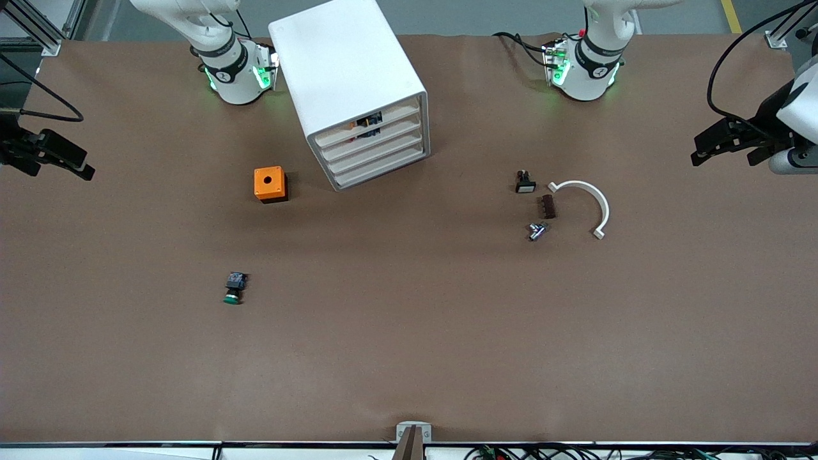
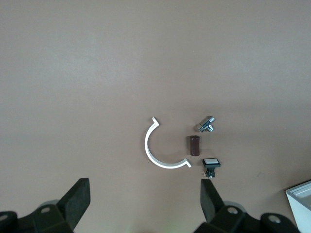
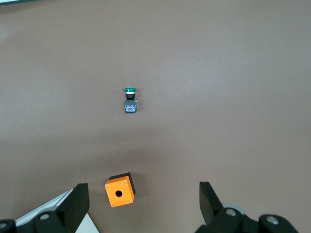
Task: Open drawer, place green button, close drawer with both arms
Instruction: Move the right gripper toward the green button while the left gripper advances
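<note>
White cabinet (image 1: 358,83), drawer (image 1: 378,151) 3 of 4 shut. Button (image 1: 234,288) lies nearer the camera than orange box (image 1: 270,184). Left gripper (image 1: 725,144), right gripper (image 1: 57,156): wide, empty, at table ends. Next: pull drawer.

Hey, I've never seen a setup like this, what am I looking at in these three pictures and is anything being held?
Two white robot arms sit at a brown table. The big picture looks down from across the table; the other two come from cameras on each arm's wrist. The left gripper waits open over the left arm's end, the right gripper open over the right arm's end. Neither holds anything. A white cabinet has four shut drawers; the drawer is third from the top. The green-capped button lies nearer the front camera than the orange box. Toward the left arm's end lie a white curved piece, a brown block, a metal fitting and a black piece with a white face.
</note>
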Tool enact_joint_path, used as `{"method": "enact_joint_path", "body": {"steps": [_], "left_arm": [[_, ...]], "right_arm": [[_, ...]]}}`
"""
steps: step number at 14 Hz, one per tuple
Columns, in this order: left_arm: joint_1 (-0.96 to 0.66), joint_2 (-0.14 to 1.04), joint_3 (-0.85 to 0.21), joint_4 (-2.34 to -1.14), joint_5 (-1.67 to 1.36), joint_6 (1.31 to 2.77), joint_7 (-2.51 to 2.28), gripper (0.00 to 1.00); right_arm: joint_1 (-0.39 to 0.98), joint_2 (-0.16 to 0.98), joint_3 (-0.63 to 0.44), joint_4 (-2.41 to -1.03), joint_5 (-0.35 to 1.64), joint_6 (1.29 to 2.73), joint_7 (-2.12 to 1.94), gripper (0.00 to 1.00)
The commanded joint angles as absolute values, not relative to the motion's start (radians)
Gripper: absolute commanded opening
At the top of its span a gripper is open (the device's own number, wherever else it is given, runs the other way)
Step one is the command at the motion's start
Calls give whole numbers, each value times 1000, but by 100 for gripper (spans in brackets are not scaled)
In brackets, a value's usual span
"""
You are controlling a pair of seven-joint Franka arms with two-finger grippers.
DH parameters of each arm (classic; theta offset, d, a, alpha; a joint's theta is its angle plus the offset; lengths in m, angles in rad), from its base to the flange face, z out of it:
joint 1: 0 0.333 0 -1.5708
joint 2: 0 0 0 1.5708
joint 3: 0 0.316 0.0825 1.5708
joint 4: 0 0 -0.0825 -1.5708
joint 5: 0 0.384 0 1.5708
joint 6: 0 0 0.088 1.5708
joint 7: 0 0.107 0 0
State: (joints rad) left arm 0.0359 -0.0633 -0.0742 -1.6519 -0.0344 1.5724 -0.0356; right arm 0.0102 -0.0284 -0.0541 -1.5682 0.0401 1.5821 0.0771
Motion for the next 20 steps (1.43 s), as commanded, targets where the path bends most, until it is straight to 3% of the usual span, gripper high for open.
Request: {"method": "enact_joint_path", "body": {"steps": [1,10,20], "left_arm": [[35,-66,-77,-1640,-15,1563,-31,100],[57,-34,-67,-1638,-17,1554,-28,100],[45,96,-69,-1637,-14,1563,-35,100]], "right_arm": [[-6,-34,-44,-1572,49,1580,75,100],[2,-20,-43,-1580,49,1591,86,100],[48,55,-40,-1712,98,1805,95,100]]}}
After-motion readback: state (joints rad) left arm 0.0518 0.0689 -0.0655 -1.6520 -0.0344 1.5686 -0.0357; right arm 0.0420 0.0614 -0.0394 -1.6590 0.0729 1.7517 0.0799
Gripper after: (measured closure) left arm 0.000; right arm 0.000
